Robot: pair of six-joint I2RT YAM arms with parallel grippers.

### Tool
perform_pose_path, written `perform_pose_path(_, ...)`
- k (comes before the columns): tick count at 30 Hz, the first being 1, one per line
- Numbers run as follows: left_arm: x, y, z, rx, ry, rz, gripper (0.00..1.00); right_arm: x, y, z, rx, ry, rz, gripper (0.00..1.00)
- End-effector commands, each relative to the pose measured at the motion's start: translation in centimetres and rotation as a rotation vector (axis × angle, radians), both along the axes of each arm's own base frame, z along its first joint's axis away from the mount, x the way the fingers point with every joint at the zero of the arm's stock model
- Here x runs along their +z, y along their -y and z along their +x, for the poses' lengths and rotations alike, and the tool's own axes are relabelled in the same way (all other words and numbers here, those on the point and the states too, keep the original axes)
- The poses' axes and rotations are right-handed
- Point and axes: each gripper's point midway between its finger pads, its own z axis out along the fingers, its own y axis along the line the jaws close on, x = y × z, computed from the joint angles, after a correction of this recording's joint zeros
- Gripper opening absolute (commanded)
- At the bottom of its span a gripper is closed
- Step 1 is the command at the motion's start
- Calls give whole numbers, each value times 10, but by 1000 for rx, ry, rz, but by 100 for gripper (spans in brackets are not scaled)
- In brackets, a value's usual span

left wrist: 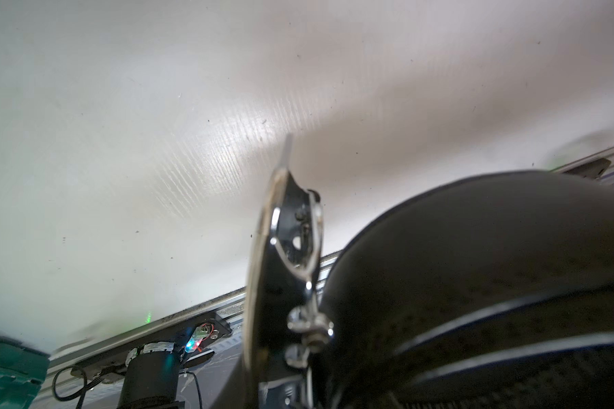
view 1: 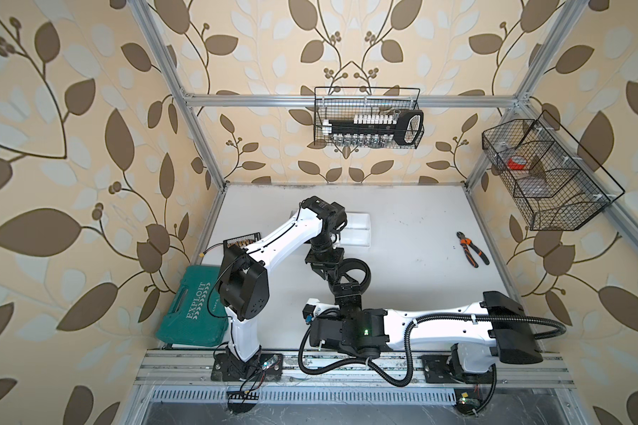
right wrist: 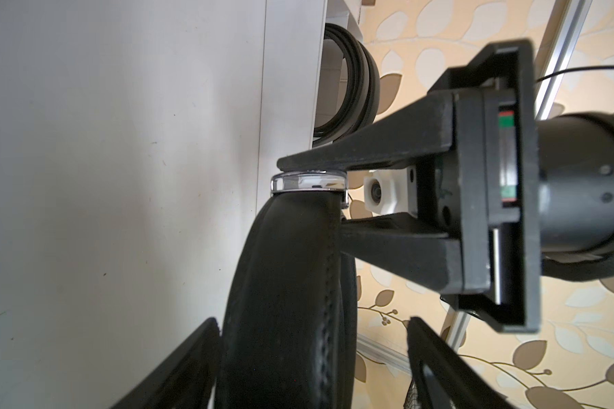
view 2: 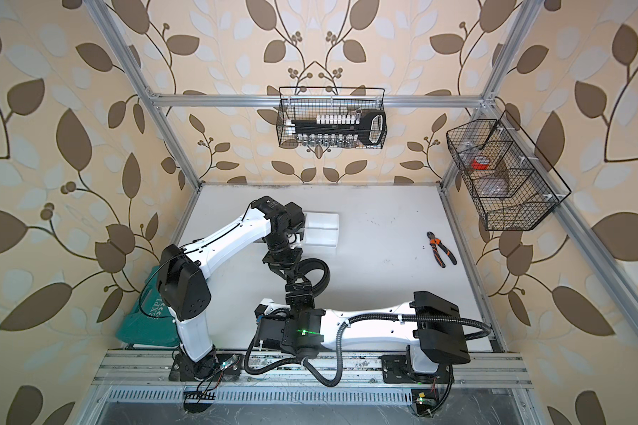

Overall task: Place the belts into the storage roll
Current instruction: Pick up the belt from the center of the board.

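Observation:
A coiled black belt point(view 1: 363, 270) hangs above the table's middle, and both top views show it point(view 2: 321, 268). My left gripper point(view 1: 328, 274) is shut on it at the silver buckle point(right wrist: 309, 182); the right wrist view shows its two fingers pinching buckle and strap. My right gripper point(right wrist: 311, 320) comes from the near side and stands open around the belt's loop. One finger is against the strap, and a gap remains at the other. The white storage roll point(view 1: 358, 230) lies behind, partly under the left arm. A second coiled belt point(right wrist: 355, 78) sits in it.
Orange-handled pliers point(view 1: 472, 248) lie on the table to the right. A green tool case point(view 1: 192, 316) sits at the left edge. Wire baskets hang on the back wall point(view 1: 369, 117) and the right wall point(view 1: 546, 176). The right arm's black hose loops over the front rail.

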Motion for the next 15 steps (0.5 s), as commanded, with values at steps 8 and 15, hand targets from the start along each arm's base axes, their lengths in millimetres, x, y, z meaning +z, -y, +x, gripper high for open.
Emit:
perform_pose_path(8,13,0,-13,-32,-29,-59,0,-2,4,8,-13,19,-47,46)
perform_pose_path(15,24,3,-10,-45,-7,-87,12,0,4,6,-18,-15,-11,31)
